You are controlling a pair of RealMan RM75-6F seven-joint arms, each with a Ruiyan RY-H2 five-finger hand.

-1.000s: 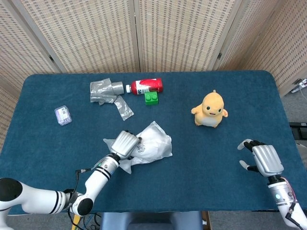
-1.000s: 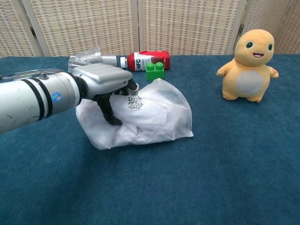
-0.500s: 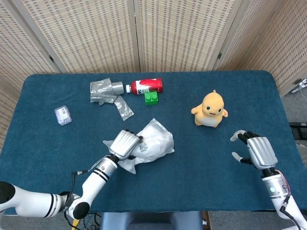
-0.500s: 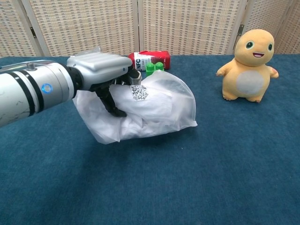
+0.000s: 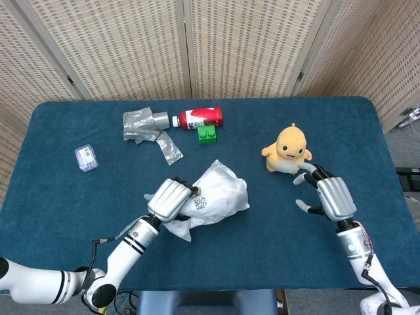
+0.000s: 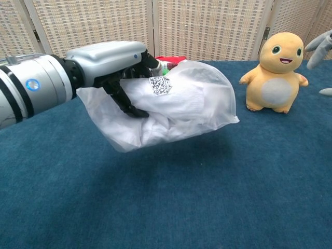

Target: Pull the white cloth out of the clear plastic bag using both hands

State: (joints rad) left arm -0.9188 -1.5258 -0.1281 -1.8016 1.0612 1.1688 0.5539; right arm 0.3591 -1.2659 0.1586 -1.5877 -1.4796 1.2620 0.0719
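A clear plastic bag (image 5: 220, 195) (image 6: 181, 106) with a white cloth bunched inside hangs above the blue table (image 5: 262, 243). My left hand (image 5: 169, 199) (image 6: 106, 65) grips the bag at its left end, fingers curled into the plastic. A small code label (image 6: 160, 85) shows on the bag's top. My right hand (image 5: 326, 195) is open, fingers spread, well above the table just right of the yellow toy, well apart from the bag. Only its fingertips (image 6: 320, 44) show at the right edge of the chest view.
A yellow plush toy (image 5: 287, 150) (image 6: 276, 72) stands right of the bag. At the back lie a red bottle (image 5: 200, 118), a green brick (image 5: 207, 134) and crumpled silver foil (image 5: 149, 128). A small clear box (image 5: 86, 158) sits far left.
My left hand has lifted the bag off the table and carried it right. My right hand has moved in from the table's front right edge toward the yellow toy.
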